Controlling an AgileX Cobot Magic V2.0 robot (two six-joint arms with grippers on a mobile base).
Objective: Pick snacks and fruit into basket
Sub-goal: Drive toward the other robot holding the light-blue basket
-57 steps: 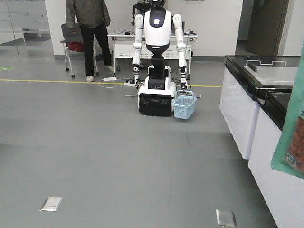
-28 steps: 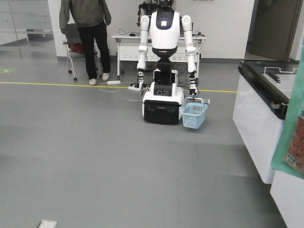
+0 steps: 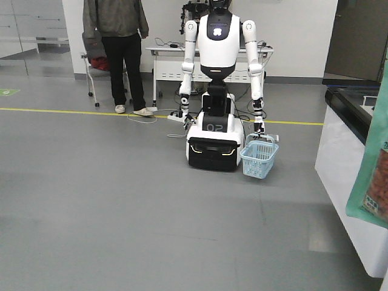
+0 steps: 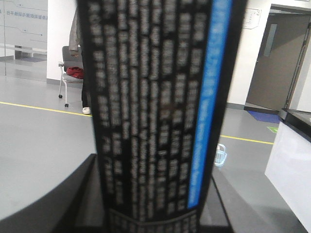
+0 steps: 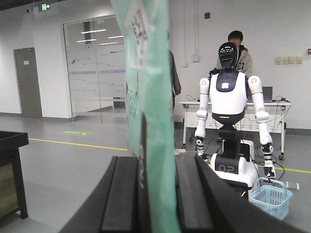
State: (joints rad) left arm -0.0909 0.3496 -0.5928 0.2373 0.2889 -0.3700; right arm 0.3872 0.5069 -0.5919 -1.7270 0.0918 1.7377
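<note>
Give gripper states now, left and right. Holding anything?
Left gripper: closed on a black snack pouch.
Right gripper: closed on a teal-green snack pouch.

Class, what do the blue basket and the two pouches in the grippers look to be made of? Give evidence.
Basket: probably moulded plastic, matte; slatted open sides.
Teal pouch in the right gripper: thin plastic film, probably; it creases and bends.
Black pouch in the left gripper: likely printed plastic film; blurred, so unsure.

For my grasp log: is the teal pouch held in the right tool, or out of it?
Held: the teal pouch stands upright, clamped between the right tool's two dark fingers.
</note>
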